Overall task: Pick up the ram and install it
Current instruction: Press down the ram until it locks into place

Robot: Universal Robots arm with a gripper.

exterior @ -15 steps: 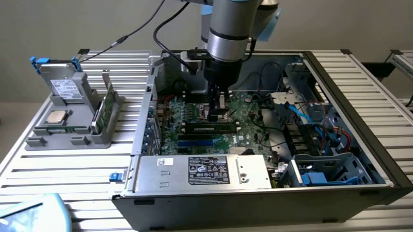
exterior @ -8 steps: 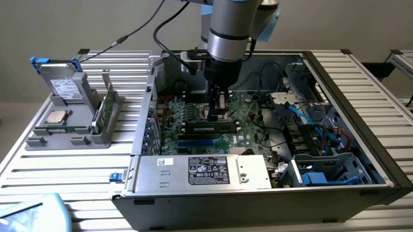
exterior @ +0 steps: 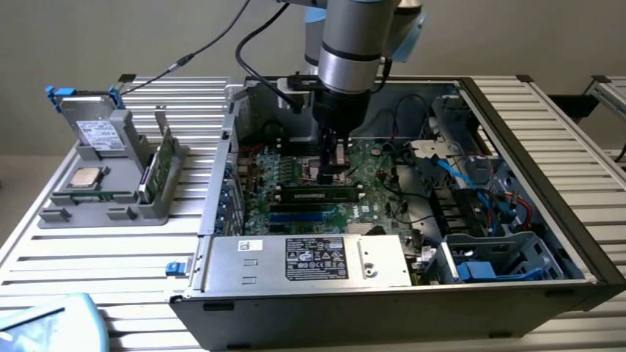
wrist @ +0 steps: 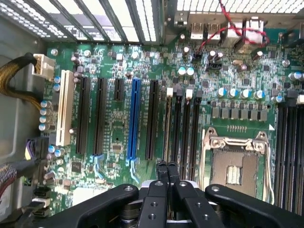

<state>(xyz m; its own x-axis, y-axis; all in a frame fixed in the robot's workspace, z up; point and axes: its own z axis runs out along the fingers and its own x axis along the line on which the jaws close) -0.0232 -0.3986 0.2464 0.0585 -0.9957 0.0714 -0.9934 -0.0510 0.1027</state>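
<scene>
Black two-finger gripper (exterior: 336,163) low over green motherboard (wrist: 118,128), fingers pressed together, holding nothing. Long green RAM stick with dark chips (exterior: 318,195) seated in mid-board slot. Judgement: press evenly, straight down, until latched.

Ram (exterior: 317,195): long dark-chipped green stick, lying level on motherboard inside open case

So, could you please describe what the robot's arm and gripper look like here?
The arm is a silver-grey metal cylinder with dark bands and pale blue joint caps near the top. Black cables loop behind it. The gripper is black, with narrow fingers on chunky linkages dotted with round bolts.
</scene>
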